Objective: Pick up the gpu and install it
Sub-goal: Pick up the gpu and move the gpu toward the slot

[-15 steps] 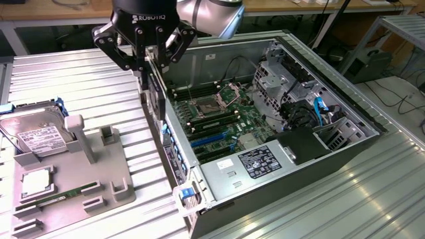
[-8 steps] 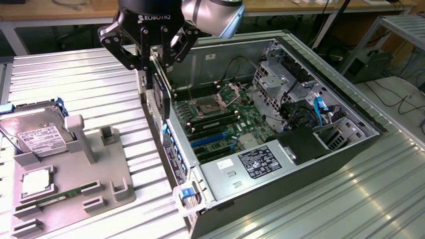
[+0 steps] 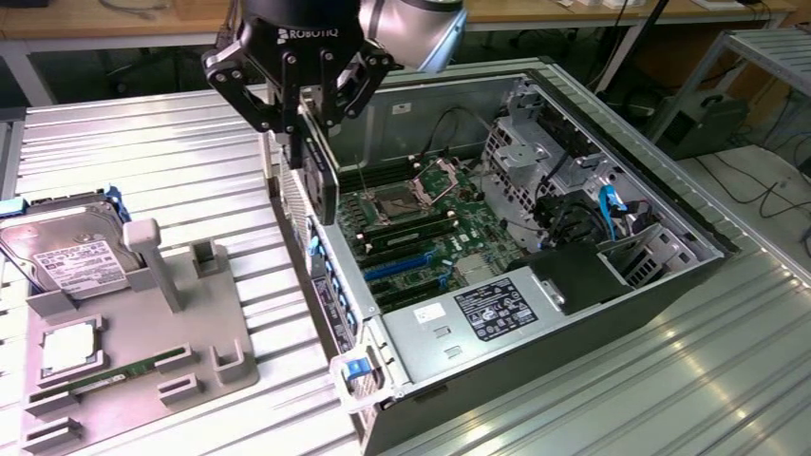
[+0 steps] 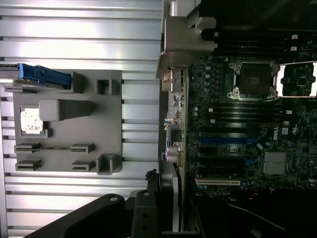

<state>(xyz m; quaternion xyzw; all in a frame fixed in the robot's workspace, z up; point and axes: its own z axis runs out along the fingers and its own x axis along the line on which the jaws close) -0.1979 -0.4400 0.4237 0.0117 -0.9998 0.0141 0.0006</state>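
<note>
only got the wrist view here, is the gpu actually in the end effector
Observer: Yes, the exterior view shows the end effector clamped on the gpu, card hanging on edge below it.
Operator: is it seated
Observer: No, it hangs near the top of the case wall at the exterior view's left, above the motherboard.
Operator: and that blue thing i see
Observer: A silver labelled hard drive with blue trim, propped in the grey fixture.

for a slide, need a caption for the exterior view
Black end effector holds the thin flat dark gpu on edge above the open grey computer case
</note>
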